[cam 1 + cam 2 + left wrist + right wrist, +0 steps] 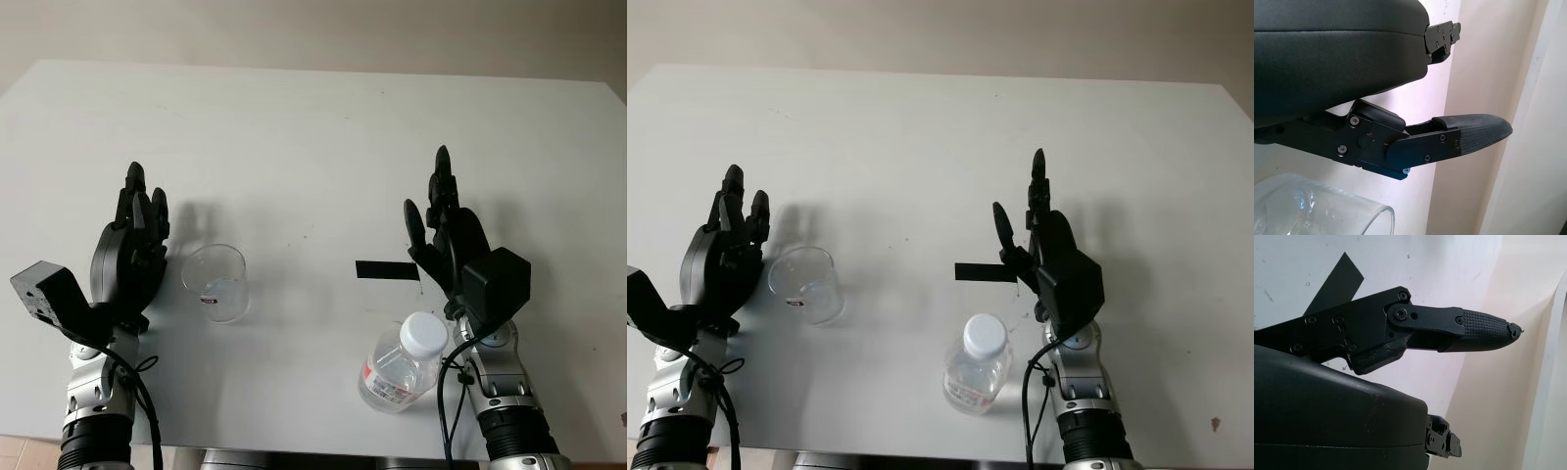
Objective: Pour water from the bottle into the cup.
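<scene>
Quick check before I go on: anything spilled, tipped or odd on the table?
Nothing spilled or tipped. The bottle stands upright with its white cap on, the cup upright beside the open left hand. The open right hand is beyond the bottle. One oddity: a black tape strip on the table.

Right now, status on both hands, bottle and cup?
Left hand open beside clear glass cup. Right hand open beyond white-capped clear plastic bottle, upright, capped, ungrasped. Black tape strip on white table; no obstruction.
</scene>
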Robot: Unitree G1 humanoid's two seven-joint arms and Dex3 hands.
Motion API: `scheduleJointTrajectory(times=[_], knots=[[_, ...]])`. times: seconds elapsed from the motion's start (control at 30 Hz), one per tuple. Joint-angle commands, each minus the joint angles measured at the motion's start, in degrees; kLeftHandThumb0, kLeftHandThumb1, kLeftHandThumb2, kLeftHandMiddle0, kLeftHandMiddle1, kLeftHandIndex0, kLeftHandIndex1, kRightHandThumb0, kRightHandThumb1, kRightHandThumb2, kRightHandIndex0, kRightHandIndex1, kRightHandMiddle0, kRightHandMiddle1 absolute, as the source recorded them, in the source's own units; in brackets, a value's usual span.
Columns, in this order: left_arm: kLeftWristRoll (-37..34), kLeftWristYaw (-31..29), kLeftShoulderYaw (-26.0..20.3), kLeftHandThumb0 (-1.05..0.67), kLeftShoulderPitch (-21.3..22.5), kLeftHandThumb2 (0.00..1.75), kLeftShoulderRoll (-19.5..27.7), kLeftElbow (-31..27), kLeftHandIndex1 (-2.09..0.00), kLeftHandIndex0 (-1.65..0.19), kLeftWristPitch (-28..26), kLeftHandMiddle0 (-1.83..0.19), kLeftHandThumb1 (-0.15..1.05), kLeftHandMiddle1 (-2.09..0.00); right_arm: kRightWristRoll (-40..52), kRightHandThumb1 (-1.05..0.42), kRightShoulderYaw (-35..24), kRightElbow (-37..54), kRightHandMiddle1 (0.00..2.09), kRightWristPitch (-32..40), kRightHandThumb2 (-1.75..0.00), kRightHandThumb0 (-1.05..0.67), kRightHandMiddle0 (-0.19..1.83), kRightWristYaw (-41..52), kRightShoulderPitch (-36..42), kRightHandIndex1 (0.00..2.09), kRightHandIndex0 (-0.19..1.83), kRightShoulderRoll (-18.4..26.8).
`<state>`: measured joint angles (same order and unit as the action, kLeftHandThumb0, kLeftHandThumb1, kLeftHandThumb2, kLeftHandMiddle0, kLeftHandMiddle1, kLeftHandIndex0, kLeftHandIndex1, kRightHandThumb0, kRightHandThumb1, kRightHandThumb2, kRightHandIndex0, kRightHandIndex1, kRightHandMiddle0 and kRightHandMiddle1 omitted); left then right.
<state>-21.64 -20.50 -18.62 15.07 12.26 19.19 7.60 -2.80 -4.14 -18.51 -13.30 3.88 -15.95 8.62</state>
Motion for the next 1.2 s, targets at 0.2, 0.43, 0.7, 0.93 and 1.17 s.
scheduleJointTrajectory(times=[0.2, 0.43, 0.7, 0.93, 1.17], knots=[[0.2, 0.1, 0.6, -0.84, -0.2, 0.60, 0.0, -0.3, 0.00, 0.19, -0.2, 0.19, 1.05, -0.05, 2.4, -1.05, -0.1, 2.3, 0.00, 0.7, -0.51, -0.86, -0.19, 4.1, 2.1, 0.00, -0.19, 1.5], [0.0, -0.2, 0.7, -0.85, 0.7, 0.59, 0.0, 1.0, 0.00, 0.19, -0.6, 0.19, 1.05, -0.04, 10.2, -1.05, -3.6, 4.6, 0.00, -1.4, -0.40, -0.92, -0.19, 12.7, 6.3, 0.00, -0.19, 4.9], [-0.3, -0.9, 0.5, -0.86, 1.0, 0.59, 0.0, 1.9, 0.00, 0.19, -0.2, 0.19, 1.05, -0.04, 23.8, -1.05, -8.6, 14.1, 0.00, 1.9, -0.19, -1.00, -0.19, 25.5, 11.4, 0.00, -0.19, 9.8], [0.0, -1.0, 0.7, -0.86, 1.2, 0.61, 0.2, 1.4, 0.00, 0.19, -0.6, 0.19, 1.05, -0.02, 32.7, -1.05, -10.2, 20.2, 0.00, 1.5, -0.13, -0.96, -0.19, 33.1, 16.3, 0.00, -0.19, 8.8], [-0.1, -0.8, 0.7, -0.85, 1.5, 0.61, 0.2, 1.4, 0.00, 0.19, -0.9, 0.19, 1.05, -0.03, 31.7, -1.04, -7.9, 25.8, 0.00, -0.3, -0.07, -0.96, -0.19, 36.7, 22.5, 0.00, -0.19, 8.7]])
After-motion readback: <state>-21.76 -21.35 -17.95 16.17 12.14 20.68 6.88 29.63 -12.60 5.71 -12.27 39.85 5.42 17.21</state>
